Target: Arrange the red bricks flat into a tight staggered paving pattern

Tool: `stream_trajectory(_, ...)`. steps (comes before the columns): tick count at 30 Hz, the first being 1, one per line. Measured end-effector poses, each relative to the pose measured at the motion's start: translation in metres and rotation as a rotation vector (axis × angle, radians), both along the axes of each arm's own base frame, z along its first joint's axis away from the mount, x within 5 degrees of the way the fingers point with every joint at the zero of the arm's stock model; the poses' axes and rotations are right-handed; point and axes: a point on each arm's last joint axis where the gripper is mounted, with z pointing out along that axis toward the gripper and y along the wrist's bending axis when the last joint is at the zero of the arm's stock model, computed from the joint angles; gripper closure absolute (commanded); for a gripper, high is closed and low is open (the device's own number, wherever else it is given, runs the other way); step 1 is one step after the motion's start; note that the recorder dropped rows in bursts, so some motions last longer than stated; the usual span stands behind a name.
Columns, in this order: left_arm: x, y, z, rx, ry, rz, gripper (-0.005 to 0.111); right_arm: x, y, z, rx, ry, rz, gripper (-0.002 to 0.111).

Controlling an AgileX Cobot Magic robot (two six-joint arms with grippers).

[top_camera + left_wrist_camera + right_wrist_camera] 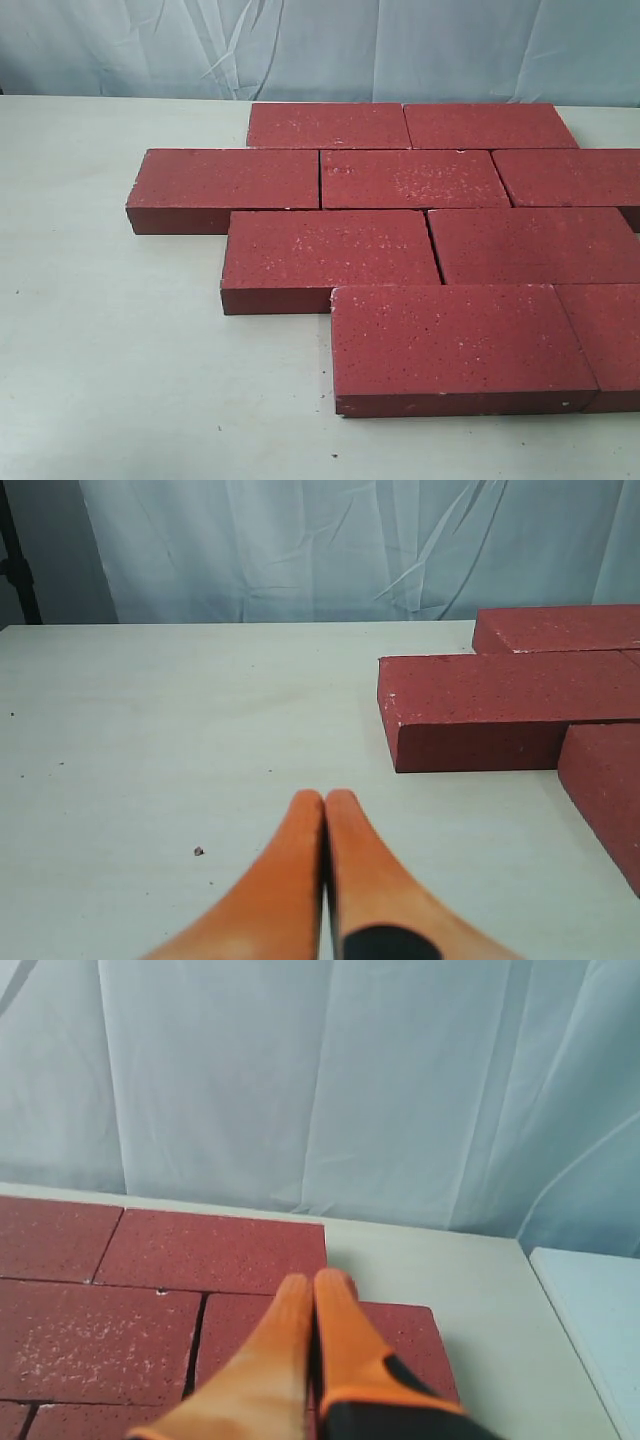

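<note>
Over bare table (150, 730), the left gripper (325, 800) sat pinched together, its orange fingers (290, 860) pressed flat with nothing between them. Ahead of it and off to one side, the bricks (480, 705) lay flat, their stepped ends near the tips but apart from them. The right gripper (315, 1280) was clamped tight and empty as well, poised above the bricks' top faces. Beyond its tips ran a strip of table, then pale curtain (300, 1080). Four staggered rows, packed close, thin seams between.
</note>
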Motion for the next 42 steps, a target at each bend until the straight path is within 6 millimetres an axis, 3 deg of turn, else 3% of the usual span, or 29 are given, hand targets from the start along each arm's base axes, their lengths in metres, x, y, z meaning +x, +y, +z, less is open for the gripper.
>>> stream_trajectory(7, 0.000, 0.000, 0.000, 0.000, 0.000, 0.000, 0.107, -0.041, 0.004, -0.039, 0.023, -0.059, -0.007, 0.109)
stream_trajectory(17, 0.000, 0.000, 0.000, 0.000, 0.000, 0.000, 0.107, -0.091, 0.009, -0.069, 0.035, -0.159, 0.001, 0.109)
stream_trajectory(33, 0.000, 0.000, 0.000, 0.000, 0.000, 0.000, 0.107, -0.102, 0.009, -0.084, 0.143, -0.133, -0.036, 0.109)
stream_trajectory(42, 0.000, 0.000, 0.000, 0.000, 0.000, 0.000, 0.107, -0.106, 0.008, -0.114, 0.187, -0.127, -0.060, 0.109)
